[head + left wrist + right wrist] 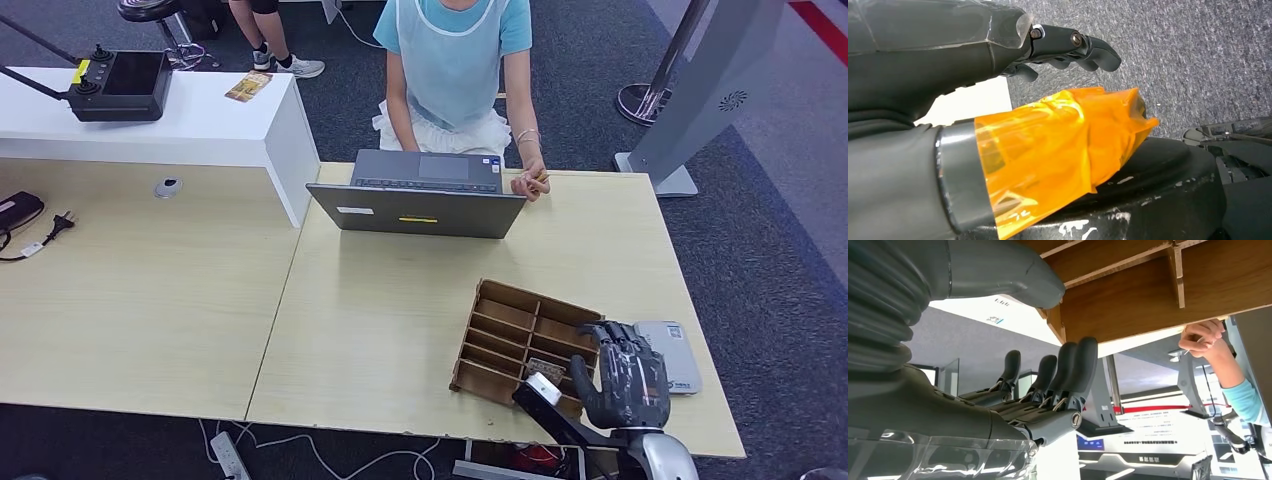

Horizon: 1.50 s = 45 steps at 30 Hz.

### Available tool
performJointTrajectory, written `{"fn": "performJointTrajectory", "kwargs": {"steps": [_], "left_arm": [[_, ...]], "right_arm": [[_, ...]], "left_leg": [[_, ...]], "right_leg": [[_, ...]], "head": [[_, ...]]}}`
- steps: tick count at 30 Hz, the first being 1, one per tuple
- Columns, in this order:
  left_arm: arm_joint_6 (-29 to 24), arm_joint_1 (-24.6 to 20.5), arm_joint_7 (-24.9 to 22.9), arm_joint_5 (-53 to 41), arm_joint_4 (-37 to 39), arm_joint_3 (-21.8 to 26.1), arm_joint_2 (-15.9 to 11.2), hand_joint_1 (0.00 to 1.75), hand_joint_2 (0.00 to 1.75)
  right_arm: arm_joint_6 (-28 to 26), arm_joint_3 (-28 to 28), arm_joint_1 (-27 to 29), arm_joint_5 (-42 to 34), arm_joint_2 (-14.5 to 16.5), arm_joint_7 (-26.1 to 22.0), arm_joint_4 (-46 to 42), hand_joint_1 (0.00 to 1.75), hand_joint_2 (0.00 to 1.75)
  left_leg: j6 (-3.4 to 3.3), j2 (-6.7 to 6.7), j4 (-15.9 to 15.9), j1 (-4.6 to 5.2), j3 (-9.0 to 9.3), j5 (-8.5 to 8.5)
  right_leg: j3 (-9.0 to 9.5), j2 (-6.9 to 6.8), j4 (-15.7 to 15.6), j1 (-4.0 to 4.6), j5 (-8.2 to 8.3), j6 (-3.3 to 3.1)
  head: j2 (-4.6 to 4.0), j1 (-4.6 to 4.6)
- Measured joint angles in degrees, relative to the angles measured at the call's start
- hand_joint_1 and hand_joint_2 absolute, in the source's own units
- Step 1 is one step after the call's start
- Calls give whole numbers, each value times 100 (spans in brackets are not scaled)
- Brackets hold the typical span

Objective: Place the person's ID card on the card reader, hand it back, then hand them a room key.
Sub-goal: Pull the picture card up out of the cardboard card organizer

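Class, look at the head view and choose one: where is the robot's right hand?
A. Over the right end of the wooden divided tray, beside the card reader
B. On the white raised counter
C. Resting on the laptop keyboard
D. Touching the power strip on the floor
A: the right hand sits over the right end of the wooden divided tray, with the card reader just beyond it.

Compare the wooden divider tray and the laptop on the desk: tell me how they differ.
The wooden divider tray is brown, split into open slots, and sits near the robot's edge of the desk, with the right hand over its corner. The laptop is grey, hinged open with its lid toward the robot, and sits at the far edge before the person. Both rest on the same light wooden desk.
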<state>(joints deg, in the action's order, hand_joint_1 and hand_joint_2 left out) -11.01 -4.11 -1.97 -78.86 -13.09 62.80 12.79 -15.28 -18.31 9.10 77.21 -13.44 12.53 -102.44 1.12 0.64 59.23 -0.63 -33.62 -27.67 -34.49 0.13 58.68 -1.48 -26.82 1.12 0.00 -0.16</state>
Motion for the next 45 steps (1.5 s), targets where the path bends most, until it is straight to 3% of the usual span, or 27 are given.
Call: {"fn": "performJointTrajectory", "kwargs": {"steps": [6, 10, 24, 34, 45], "left_arm": [[-1, 0, -1, 0, 0, 0, 0, 0, 0], [-1, 0, -2, -5, 0, 0, 0, 0, 0], [-1, 0, -5, -41, 0, 0, 0, 0, 0], [-1, -1, -8, -50, 0, 0, -2, 0, 0], [-1, -1, -4, -50, 0, 0, -2, 0, 0]], "right_arm": [[-11, -49, 22, 35, 0, 2, -26, 110, 175], [-13, -104, 45, 69, 0, 30, -63, 101, 175], [93, -391, 40, 12, 0, 121, 53, 93, 175], [168, -537, -12, -52, 0, 170, 191, 111, 175], [201, -579, -58, -92, 0, 174, 300, 111, 175]], "left_leg": [[0, 0, 0, 0, 0, 0], [0, 0, 0, 0, 0, 0], [0, 0, 0, 0, 0, 0], [0, 0, 0, 0, 0, 0], [0, 0, 0, 0, 0, 0]], "right_leg": [[0, 0, 0, 0, 0, 0], [0, 0, 0, 0, 0, 0], [0, 0, 0, 0, 0, 0], [0, 0, 0, 0, 0, 0], [0, 0, 0, 0, 0, 0]], "head": [[0, 0], [0, -1], [0, 0], [0, 1], [0, 0]]}}
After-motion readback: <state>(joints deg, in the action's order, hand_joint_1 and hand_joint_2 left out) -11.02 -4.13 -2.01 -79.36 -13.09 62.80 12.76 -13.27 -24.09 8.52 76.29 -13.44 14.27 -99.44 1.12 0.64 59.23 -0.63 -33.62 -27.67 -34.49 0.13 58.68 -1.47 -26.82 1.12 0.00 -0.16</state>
